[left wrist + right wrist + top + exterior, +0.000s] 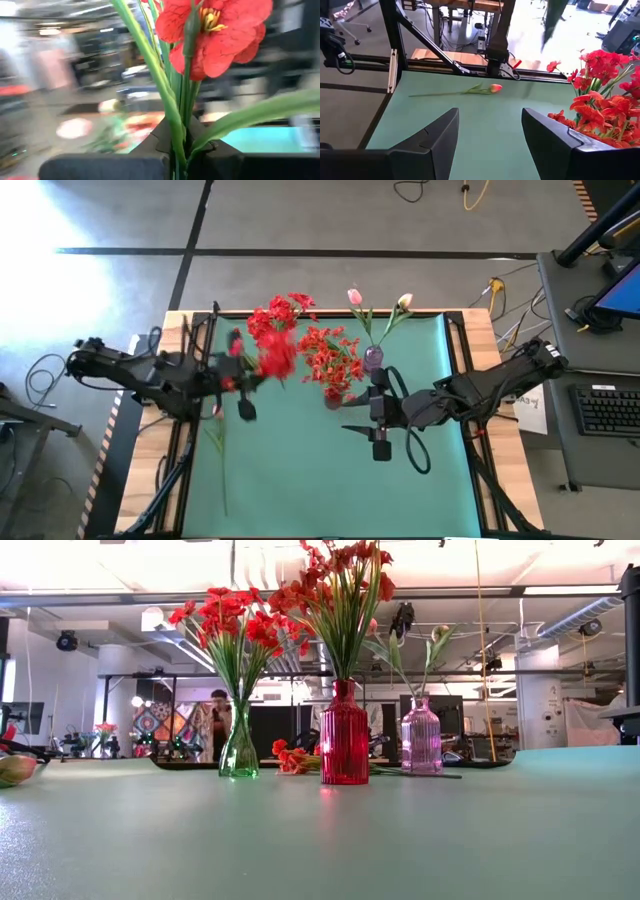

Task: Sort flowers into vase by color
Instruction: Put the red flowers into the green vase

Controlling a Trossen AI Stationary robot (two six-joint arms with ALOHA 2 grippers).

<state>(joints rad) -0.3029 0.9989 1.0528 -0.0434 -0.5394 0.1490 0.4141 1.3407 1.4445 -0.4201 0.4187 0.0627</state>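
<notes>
Left pincer point(175, 150) clamps a red flower point(215, 35) by its stem, lifting it toward the vases at the worktop's far side, while right pincer point(490, 135) hangs wide, empty, mid-worktop.

- The left arm reaches in from the tabletop's left edge, its tool point(243, 385) over the left half of the mat.
- The left tool's fingers point(165, 137) are clamped together on a green stem of a red flower point(215, 35), held upright between them.
- The right arm reaches in from the right edge, its tool point(380, 438) near the middle of the mat.
- The right tool's fingers point(437, 137) stand apart with nothing between them.
</notes>
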